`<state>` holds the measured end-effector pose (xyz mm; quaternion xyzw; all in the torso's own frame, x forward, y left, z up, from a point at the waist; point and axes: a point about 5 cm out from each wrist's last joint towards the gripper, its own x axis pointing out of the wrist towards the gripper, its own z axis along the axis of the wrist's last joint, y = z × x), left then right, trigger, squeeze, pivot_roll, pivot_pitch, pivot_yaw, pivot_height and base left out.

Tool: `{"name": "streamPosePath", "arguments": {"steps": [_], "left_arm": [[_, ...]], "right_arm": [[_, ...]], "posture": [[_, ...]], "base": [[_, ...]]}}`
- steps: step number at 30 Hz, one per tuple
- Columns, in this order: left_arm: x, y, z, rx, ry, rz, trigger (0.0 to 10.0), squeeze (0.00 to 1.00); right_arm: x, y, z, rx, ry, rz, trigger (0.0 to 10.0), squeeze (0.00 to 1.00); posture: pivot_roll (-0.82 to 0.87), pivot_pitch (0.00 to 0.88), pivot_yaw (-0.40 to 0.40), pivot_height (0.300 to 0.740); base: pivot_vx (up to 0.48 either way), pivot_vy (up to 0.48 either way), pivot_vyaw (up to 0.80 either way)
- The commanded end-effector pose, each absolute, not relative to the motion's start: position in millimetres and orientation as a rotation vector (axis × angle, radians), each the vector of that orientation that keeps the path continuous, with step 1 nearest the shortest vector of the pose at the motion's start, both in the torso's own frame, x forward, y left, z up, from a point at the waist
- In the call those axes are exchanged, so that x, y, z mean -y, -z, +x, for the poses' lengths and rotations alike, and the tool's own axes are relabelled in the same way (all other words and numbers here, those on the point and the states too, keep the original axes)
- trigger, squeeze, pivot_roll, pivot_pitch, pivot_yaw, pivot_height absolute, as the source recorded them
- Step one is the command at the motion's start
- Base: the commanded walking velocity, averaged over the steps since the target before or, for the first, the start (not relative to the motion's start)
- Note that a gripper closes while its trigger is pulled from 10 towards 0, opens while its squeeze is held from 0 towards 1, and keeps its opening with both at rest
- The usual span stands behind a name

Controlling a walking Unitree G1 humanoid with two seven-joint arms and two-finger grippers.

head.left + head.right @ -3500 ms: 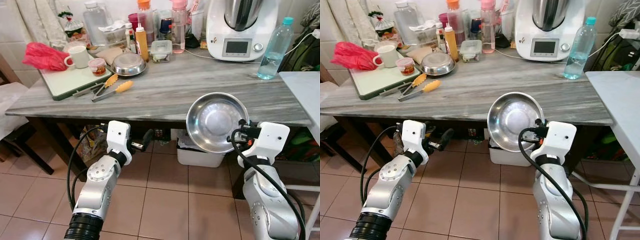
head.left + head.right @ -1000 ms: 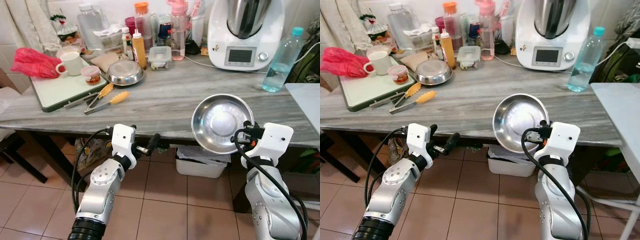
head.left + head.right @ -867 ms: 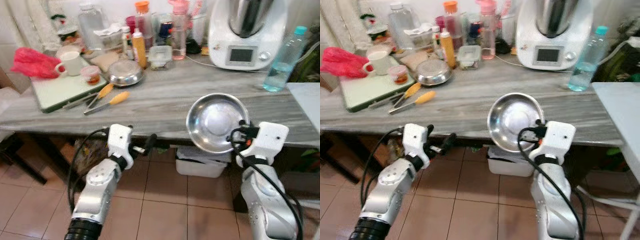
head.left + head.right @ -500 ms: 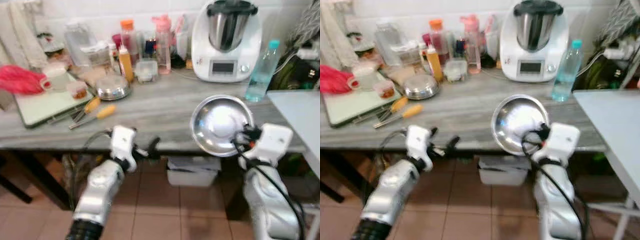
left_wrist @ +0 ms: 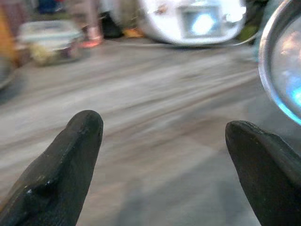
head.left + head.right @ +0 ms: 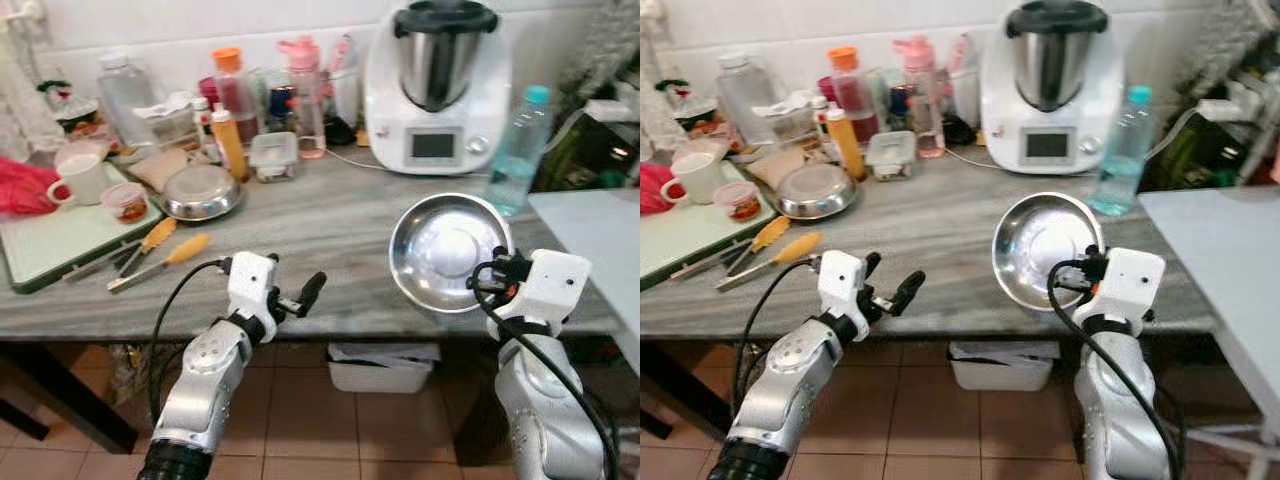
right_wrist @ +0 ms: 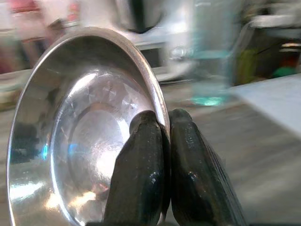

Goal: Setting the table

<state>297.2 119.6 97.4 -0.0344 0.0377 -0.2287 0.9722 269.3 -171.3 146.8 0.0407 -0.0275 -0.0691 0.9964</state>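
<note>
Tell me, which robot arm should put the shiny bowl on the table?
Right. Its pincer is already pinching the shiny bowl by the rim, above the table. The left pincer is open and holds nothing.

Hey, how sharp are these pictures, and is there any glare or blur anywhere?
Left and right eye views: fairly sharp, with a bright glare spot inside the steel bowl pinched at its rim by the right gripper. Left wrist view: the open left gripper looks crisp, the grey table behind it smeared. Right wrist view: bowl clear, the background bottle blurred.
</note>
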Motion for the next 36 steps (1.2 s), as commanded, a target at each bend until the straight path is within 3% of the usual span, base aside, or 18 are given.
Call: {"name": "streamPosePath", "arguments": {"steps": [1,10,18,21,22,29,36], "left_arm": [[-114.6,-102.6,298.1,-0.058,0.476,-0.074,10.0,0.0],[-135.7,-104.7,291.3,-0.065,0.459,-0.017,10.0,0.0],[-158.4,-106.1,267.8,-0.102,0.525,0.063,10.0,0.0],[-158.0,-106.2,262.2,-0.112,0.56,0.068,10.0,0.0],[-155.6,-106.7,256.9,-0.12,0.604,0.072,10.0,0.0],[-149.4,-107.1,250.8,-0.129,0.672,0.088,10.0,0.0],[-146.0,-108.2,248.2,-0.139,0.703,0.087,10.0,0.0]], "right_arm": [[177.7,-150.9,268.4,0.074,0.159,0.073,10.0,0.0],[173.3,-147.2,268.2,0.062,0.151,0.086,10.0,0.0],[168.2,-146.2,270.7,0.059,0.126,0.105,10.0,0.0],[166.2,-145.9,272.9,0.054,0.115,0.117,10.0,0.0],[161.9,-143.1,276.7,0.022,0.11,0.211,10.0,0.0],[141.6,-138.1,290.0,-0.054,0.031,0.372,10.0,0.0],[120.1,-130.3,297.6,-0.168,-0.064,0.403,10.0,0.0]], "posture": [[-0.12,0.005,0.061,0.74],[-0.1,0.02,0.065,0.74],[-0.07,0.032,0.074,0.74],[-0.07,0.034,0.074,0.74],[-0.07,0.035,0.075,0.74],[-0.06,0.036,0.075,0.74],[-0.06,0.034,0.075,0.74]], "base": [[0.0,0.0,0.0],[0.0,0.0,0.0],[0.0,0.0,0.0],[0.0,0.0,0.0],[0.0,0.0,0.0],[0.0,0.0,0.0],[0.0,0.0,0.0]]}}
